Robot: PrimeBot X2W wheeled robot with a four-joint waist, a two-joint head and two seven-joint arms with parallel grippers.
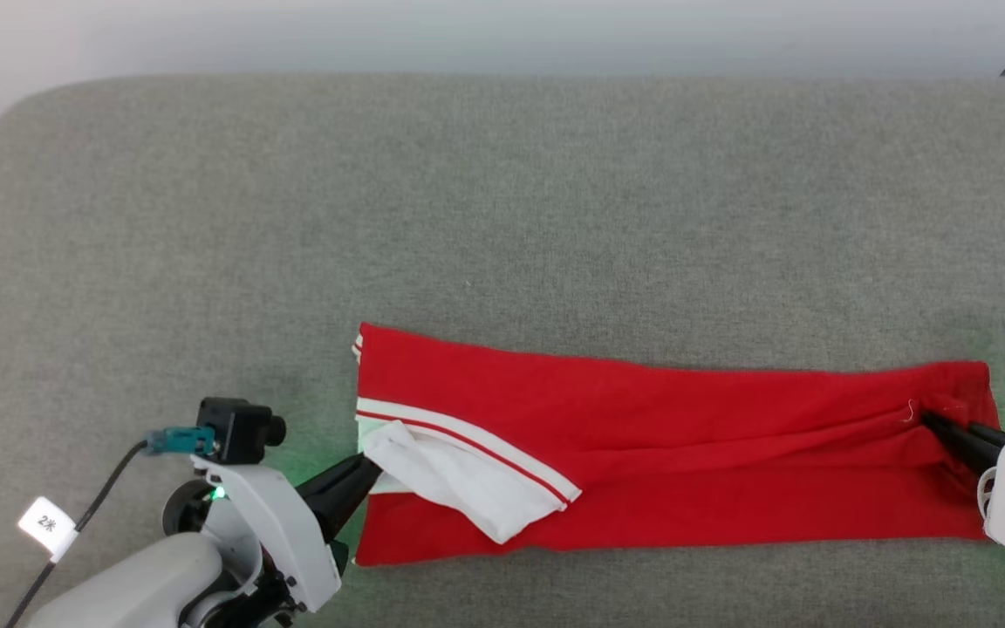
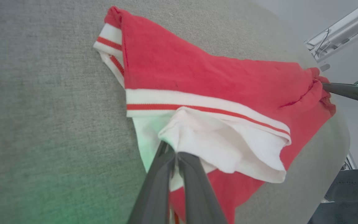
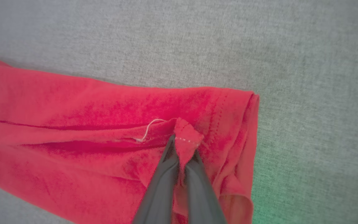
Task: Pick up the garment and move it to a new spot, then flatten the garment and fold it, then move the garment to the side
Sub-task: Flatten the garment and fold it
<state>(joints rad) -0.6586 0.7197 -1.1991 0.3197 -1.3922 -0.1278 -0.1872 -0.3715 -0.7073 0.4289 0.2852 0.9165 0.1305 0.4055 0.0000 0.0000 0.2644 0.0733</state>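
Stretching left to right near the counter's (image 1: 502, 218) front edge in the head view, the garment (image 1: 686, 453) lies between both arms. Left wrist view: left gripper (image 2: 174, 155) pinched tight on its white sleeve (image 2: 222, 140). Right wrist view: right gripper (image 3: 180, 147) pinched tight on the red hem (image 3: 186, 135).

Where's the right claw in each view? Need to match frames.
Head: right edge, mid-low, right claw pinching the garment.
Left wrist: upper right, claw at the garment's far end.
Right wrist: bottom centre, claw pointing up.
Shared landmark: the bunched red hem it grips.
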